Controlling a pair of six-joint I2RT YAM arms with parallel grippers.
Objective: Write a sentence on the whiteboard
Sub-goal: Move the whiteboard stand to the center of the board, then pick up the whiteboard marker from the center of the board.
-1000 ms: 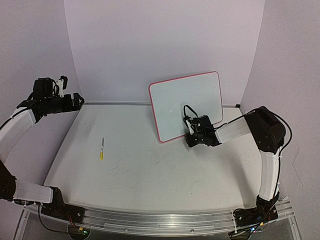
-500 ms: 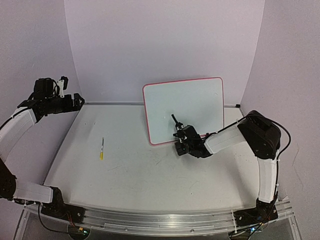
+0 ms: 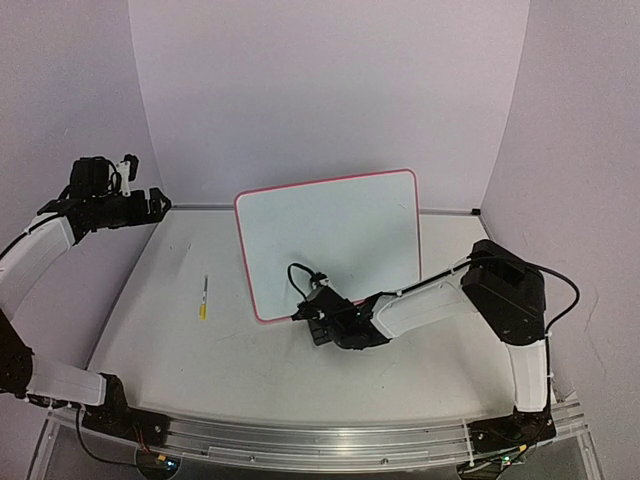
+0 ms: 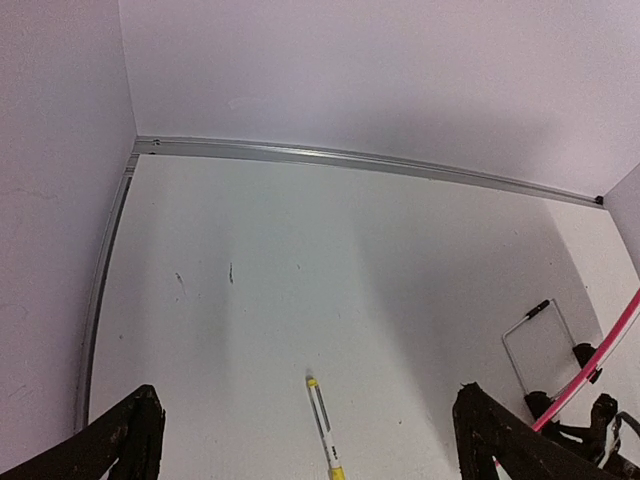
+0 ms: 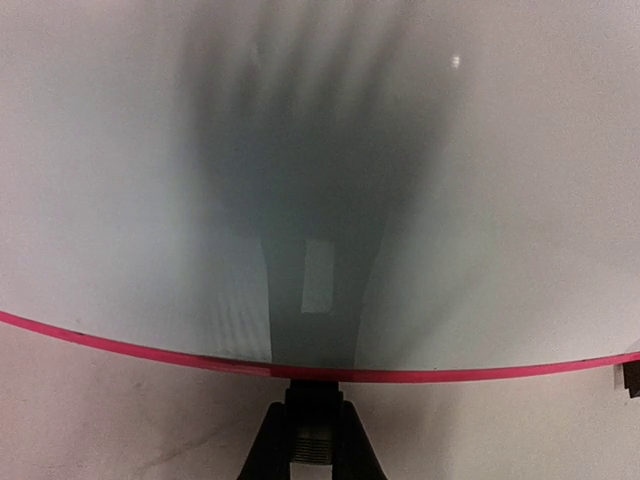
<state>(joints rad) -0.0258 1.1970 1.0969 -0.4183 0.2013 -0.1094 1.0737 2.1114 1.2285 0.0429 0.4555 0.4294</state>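
Observation:
The whiteboard (image 3: 330, 235), white with a red-pink rim, stands tilted near the table's middle. Its face carries no writing; the sentence is out of view. My right gripper (image 3: 310, 312) is low at the board's bottom left edge. In the right wrist view the board (image 5: 320, 150) fills the picture, and my right gripper (image 5: 313, 400) is shut on its pink lower rim. My left gripper (image 3: 152, 200) hangs open, high at the back left, far from the board. Through the left wrist view the left gripper (image 4: 307, 400) is wide open above a yellow-capped marker (image 4: 323, 420).
The marker (image 3: 204, 298) lies loose on the table, left of the board. The board's pink rim (image 4: 600, 355) and a thin wire frame (image 4: 535, 340) show at the right of the left wrist view. Purple walls close in the back and both sides.
The right arm has carried the whiteboard from the back right leftward and nearer, to the table's middle. The left arm and the marker have stayed put.

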